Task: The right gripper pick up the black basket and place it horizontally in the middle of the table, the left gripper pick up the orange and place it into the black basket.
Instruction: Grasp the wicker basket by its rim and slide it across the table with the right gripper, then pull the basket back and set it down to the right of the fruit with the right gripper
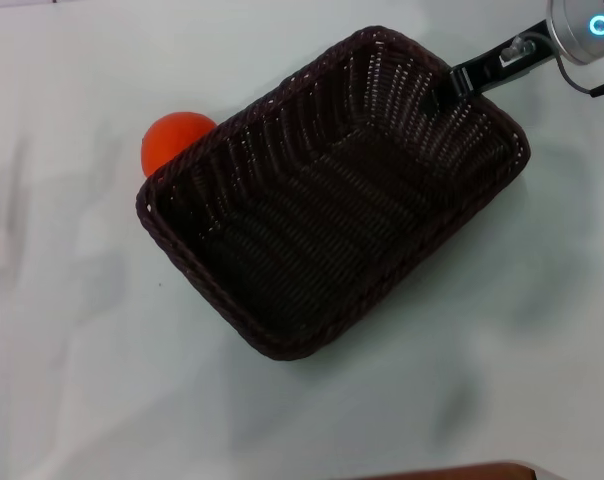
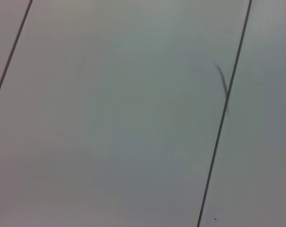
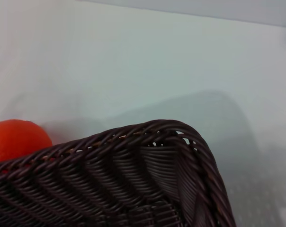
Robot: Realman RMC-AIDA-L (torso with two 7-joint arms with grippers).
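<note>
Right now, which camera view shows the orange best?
The head view: the orange lies on the table beside the black basket, whose rim hides part of it. The right wrist view shows only its top behind the rim. The left wrist view shows none.

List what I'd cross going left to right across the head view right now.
Bare table → orange, tucked behind the basket's far-left corner → black basket, lying at a slant → right gripper at the basket's far-right rim. The left gripper is out of view.
</note>
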